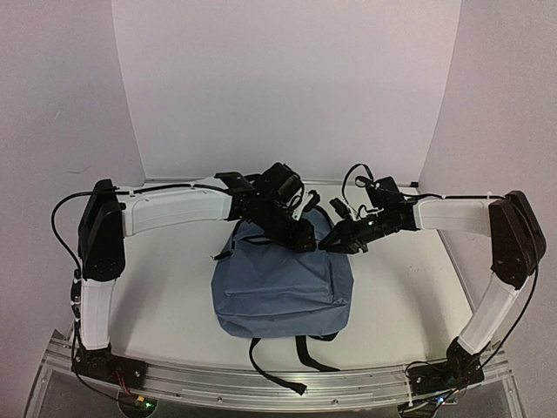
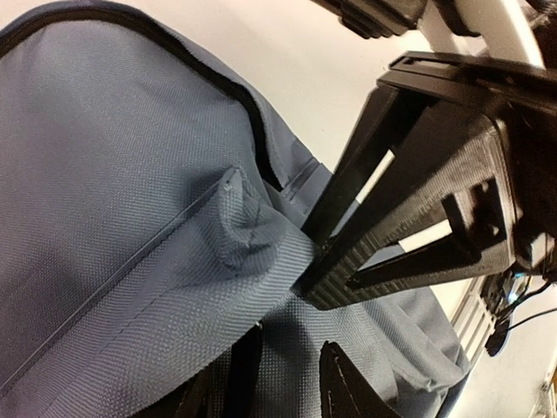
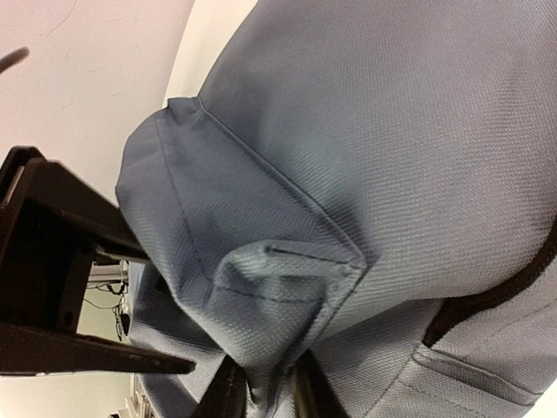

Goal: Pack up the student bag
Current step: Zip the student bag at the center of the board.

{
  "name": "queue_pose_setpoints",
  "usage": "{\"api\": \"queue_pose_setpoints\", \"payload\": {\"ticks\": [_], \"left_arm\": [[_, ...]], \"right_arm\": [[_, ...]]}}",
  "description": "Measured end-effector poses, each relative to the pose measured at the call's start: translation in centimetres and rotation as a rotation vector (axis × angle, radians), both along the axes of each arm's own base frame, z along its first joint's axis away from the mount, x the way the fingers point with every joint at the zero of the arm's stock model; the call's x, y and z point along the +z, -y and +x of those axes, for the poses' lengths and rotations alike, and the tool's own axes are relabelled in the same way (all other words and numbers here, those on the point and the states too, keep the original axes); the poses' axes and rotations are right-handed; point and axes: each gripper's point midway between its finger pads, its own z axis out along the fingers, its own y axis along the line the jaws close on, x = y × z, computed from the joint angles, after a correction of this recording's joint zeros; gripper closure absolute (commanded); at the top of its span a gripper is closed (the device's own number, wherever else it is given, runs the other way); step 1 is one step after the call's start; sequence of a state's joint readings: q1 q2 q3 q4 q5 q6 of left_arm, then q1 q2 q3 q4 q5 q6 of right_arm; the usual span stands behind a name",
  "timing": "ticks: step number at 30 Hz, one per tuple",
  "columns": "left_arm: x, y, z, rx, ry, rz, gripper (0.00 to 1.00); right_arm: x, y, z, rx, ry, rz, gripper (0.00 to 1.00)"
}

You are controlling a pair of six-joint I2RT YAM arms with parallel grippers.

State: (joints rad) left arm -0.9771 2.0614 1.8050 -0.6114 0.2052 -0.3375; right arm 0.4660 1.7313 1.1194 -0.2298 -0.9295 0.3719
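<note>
The slate-blue student bag (image 1: 278,283) lies flat in the middle of the table, its black straps trailing toward the near edge. Both grippers meet at its far top end. My right gripper (image 1: 335,244) (image 3: 265,396) is shut on a raised fold of the bag's cloth (image 3: 287,287), pinched between its fingertips. My left gripper (image 1: 302,235) (image 2: 291,387) sits just beside it, jaws apart, with bag cloth lying between its fingers (image 2: 348,392). In the left wrist view the right gripper (image 2: 312,283) shows pinching the fold. A black zipper line (image 2: 248,109) runs along the bag's edge.
White walls stand behind and on both sides of the white table (image 1: 174,305). A metal rail (image 1: 261,383) carrying both arm bases runs along the near edge. Loose black straps (image 1: 270,370) lie between the bag and the rail.
</note>
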Motion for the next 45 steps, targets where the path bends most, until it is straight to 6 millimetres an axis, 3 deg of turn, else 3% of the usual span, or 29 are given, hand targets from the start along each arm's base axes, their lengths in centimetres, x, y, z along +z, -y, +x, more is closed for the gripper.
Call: {"api": "queue_pose_setpoints", "payload": {"ticks": [3, 7, 20, 38, 45], "left_arm": [[-0.3, -0.3, 0.2, 0.014, 0.003, 0.020, 0.82], [-0.6, -0.8, 0.6, 0.048, 0.018, 0.052, 0.99], [-0.9, -4.1, 1.7, 0.193, 0.030, 0.098, 1.00], [-1.5, -12.4, 0.8, 0.369, -0.026, 0.178, 1.00], [-1.1, -16.3, 1.6, 0.451, -0.037, 0.190, 1.00]], "right_arm": [[-0.1, 0.0, 0.0, -0.004, -0.001, -0.004, 1.00], [-0.1, 0.1, 0.1, -0.006, -0.002, -0.005, 1.00], [-0.3, 0.0, 0.2, -0.011, 0.017, -0.023, 1.00], [-0.6, 1.8, 0.4, -0.039, 0.031, -0.043, 1.00], [-1.0, 2.7, 0.4, -0.045, 0.051, -0.065, 1.00]]}}
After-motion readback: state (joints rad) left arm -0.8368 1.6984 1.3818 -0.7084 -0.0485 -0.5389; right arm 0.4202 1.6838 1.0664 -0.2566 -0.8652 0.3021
